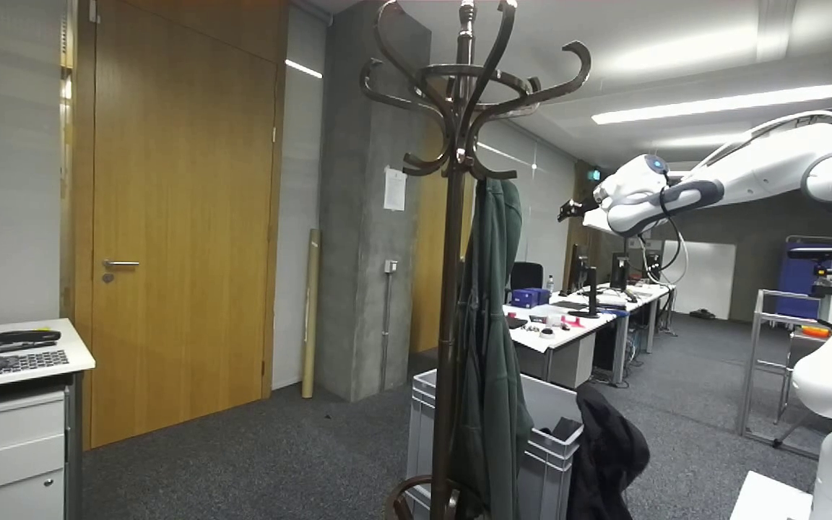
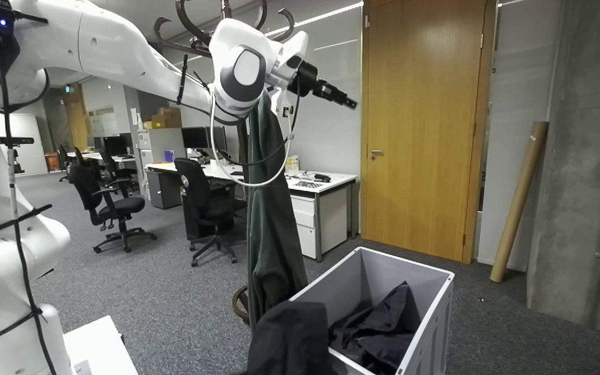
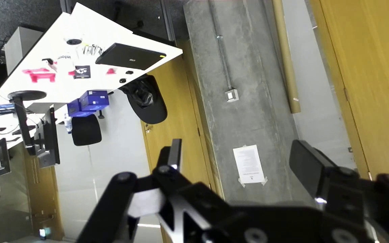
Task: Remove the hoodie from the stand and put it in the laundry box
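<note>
The black hoodie [image 1: 607,444] hangs over the rim of the grey laundry box [image 1: 549,397]. An exterior view also shows the hanging hoodie [image 2: 289,338] and black cloth [image 2: 383,330] inside the box [image 2: 394,265]; I cannot tell whether they join. The dark-brown stand [image 1: 451,289] is beside the box, its top [image 2: 225,9] behind my arm. My gripper [image 1: 569,210] is high in the air, right of the stand's hooks in that view. It is above the box in an exterior view [image 2: 351,103]. In the wrist view its fingers [image 3: 236,148] are wide apart with nothing between them.
A dark grey-green coat [image 1: 492,310] hangs on the stand, also seen in an exterior view [image 2: 271,234]. A concrete pillar [image 1: 373,238], a wooden door [image 1: 185,217] and a leaning cardboard tube [image 1: 310,310] are behind. White desks [image 3: 113,37] and chairs [image 2: 206,198] stand farther off.
</note>
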Available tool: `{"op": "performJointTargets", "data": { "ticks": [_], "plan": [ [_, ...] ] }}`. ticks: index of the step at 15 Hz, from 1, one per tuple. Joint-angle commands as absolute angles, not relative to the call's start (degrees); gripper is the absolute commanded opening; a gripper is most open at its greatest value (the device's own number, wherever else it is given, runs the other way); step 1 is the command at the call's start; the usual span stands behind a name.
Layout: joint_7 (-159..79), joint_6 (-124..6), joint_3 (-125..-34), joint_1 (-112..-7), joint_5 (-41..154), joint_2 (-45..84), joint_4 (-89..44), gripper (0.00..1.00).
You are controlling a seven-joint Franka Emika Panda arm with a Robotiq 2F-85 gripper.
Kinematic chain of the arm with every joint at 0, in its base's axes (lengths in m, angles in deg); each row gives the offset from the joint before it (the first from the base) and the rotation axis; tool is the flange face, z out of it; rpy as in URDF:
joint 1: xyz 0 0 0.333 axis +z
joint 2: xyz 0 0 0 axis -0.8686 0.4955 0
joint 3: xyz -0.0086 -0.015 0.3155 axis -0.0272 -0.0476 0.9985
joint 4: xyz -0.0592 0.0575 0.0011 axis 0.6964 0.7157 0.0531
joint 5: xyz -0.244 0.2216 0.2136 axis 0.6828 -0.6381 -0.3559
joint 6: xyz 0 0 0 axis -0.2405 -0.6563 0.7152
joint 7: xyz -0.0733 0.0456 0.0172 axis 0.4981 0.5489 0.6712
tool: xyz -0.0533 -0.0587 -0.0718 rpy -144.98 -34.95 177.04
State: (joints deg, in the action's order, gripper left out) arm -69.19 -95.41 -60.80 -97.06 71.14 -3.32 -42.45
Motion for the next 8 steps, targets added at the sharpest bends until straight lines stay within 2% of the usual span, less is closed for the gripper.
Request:
{"op": "performJointTargets", "data": {
  "ticks": [1,8],
  "plan": [
    [-70.5,-94.6,-60.3,-97.4,72.0,-3.8,-40.0,1.00],
    [-67.7,-92.9,-62.3,-94.8,64.6,-11.2,-42.2,1.00]
  ]
}}
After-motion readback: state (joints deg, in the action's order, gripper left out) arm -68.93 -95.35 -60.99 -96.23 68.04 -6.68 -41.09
